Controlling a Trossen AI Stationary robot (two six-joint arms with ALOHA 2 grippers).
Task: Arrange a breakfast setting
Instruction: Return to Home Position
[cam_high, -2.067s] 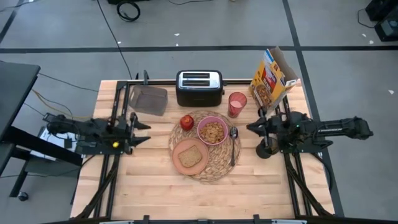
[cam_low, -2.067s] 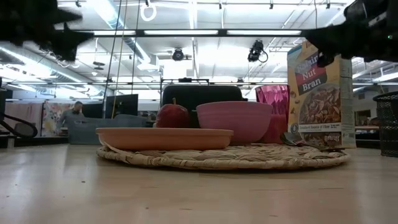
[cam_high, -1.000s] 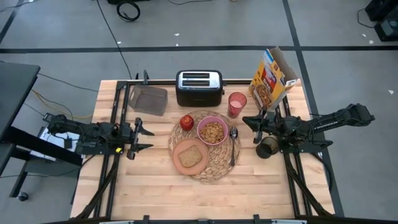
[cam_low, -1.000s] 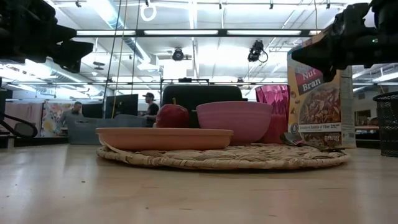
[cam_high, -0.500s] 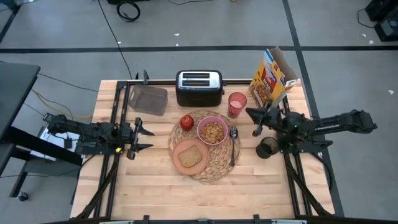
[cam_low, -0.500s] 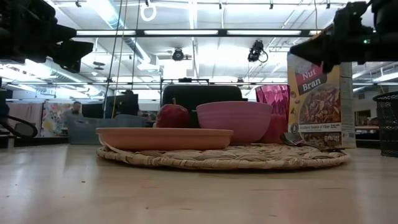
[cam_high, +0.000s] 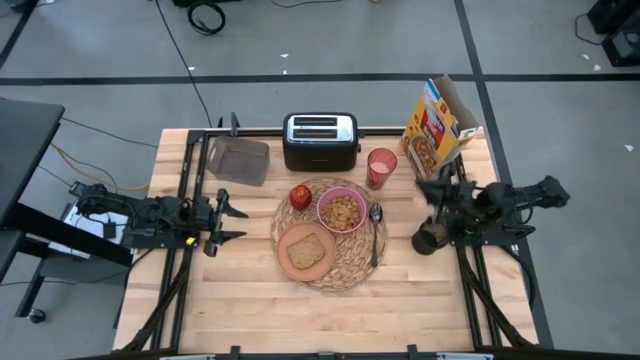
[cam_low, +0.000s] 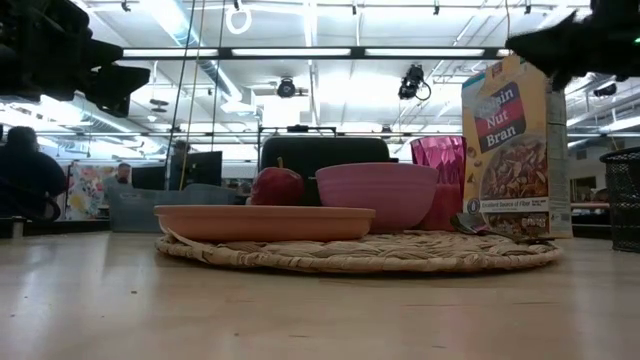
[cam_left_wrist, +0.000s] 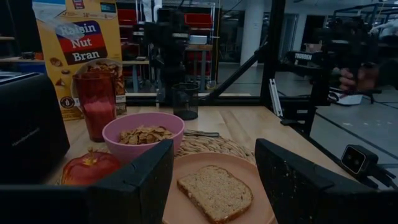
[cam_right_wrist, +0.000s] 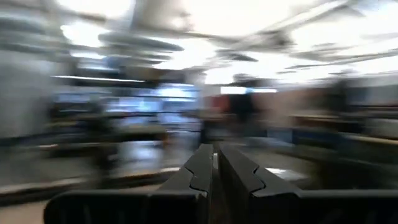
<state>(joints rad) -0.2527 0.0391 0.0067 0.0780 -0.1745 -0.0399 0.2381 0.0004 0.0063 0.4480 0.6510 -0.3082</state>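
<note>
High view, setting: the round woven placemat (cam_high: 352, 268) is lying at the table's middle. It is carrying the pink bowl (cam_high: 322, 208) of cereal on its far part and the salmon-tan plate (cam_high: 285, 252) on its near-left part. The toast slice (cam_high: 309, 250) is resting on the plate, the red apple (cam_high: 300, 196) is sitting just left of the bowl, and the metal spoon (cam_high: 375, 232) is lying just right of the bowl.
High view, cup: the translucent red cup (cam_high: 381, 167) is standing off the mat, just beyond its far-right edge, between the toaster (cam_high: 320, 140) and the cereal box (cam_high: 438, 125).
High view, arms: the left gripper (cam_high: 232, 219) is hovering left of the mat and apart from it, empty. The right gripper (cam_high: 436, 187) is hovering right of the mat, near the box.
Low view: the plate is sitting nearest, with the apple and bowl rising behind it and the cup showing beside the box.
Left wrist view: the left gripper's fingers (cam_left_wrist: 134, 186) are standing wide apart, framing the toast and touching nothing.
Right wrist view: everything is smeared, but the right gripper's fingers (cam_right_wrist: 199, 177) seem to be pressed nearly together with nothing between them.
</note>
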